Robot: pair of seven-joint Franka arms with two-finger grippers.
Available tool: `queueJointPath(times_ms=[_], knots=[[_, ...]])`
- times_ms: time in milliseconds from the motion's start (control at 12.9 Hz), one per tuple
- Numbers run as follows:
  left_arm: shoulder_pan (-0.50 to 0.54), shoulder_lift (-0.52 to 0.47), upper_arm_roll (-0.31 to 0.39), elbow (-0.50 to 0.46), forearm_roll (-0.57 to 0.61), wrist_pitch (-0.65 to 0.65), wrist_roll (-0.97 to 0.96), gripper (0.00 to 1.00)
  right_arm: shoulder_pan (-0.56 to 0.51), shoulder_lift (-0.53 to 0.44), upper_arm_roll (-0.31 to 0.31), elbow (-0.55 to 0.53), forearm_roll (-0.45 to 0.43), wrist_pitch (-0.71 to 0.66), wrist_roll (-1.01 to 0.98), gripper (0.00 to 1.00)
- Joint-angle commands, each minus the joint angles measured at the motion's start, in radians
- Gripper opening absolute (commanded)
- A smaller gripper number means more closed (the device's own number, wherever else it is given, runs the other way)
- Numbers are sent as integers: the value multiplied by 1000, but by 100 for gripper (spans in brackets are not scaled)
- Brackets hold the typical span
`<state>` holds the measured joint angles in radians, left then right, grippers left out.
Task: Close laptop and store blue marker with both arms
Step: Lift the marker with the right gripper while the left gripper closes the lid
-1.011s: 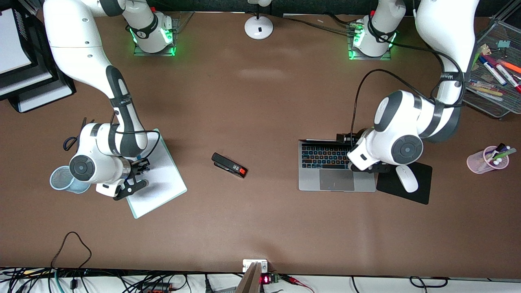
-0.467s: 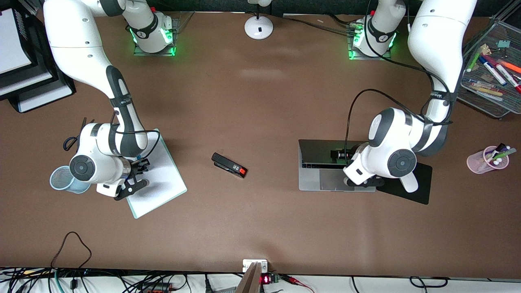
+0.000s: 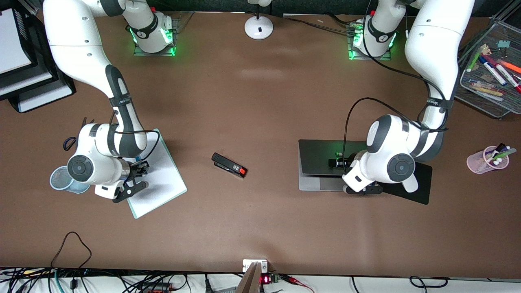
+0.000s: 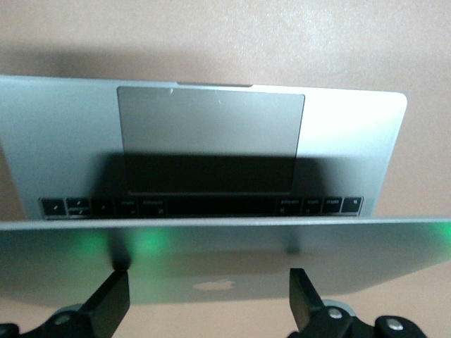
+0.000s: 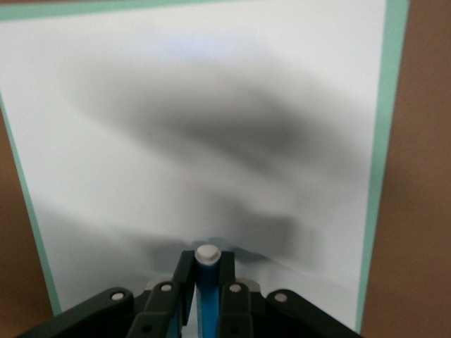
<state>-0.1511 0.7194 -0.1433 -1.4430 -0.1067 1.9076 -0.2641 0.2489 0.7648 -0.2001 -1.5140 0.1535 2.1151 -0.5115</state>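
Your right tool (image 3: 136,179) is clenched on the blue marker (image 5: 206,285) over the white board (image 3: 163,175); the mesh cup (image 3: 61,181) beside it is probably its destination, so storing remains. Your left tool (image 4: 204,303), fingers spread, presses the laptop (image 3: 321,162) lid, which is only about halfway shut.

Laptop (image 3: 321,162) sits toward left arm's end, w/ mousepad (image 3: 413,189) beside it. Board (image 3: 158,179) toward right arm's end; stapler (image 3: 229,165) between.
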Motion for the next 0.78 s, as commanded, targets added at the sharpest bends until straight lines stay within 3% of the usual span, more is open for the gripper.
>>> queueJointPath(times_ms=[0,311,700], knots=[[-10,49,7,38,-25,45,8,100,3,-10,-5,26,12,-10,-10,9],[-13,78,7,39,-24,85,9,100,-8,-68,-12,107,9,-49,-16,9],[-13,104,7,38,-19,133,11,100,3,-168,-24,121,9,-162,-15,5]])
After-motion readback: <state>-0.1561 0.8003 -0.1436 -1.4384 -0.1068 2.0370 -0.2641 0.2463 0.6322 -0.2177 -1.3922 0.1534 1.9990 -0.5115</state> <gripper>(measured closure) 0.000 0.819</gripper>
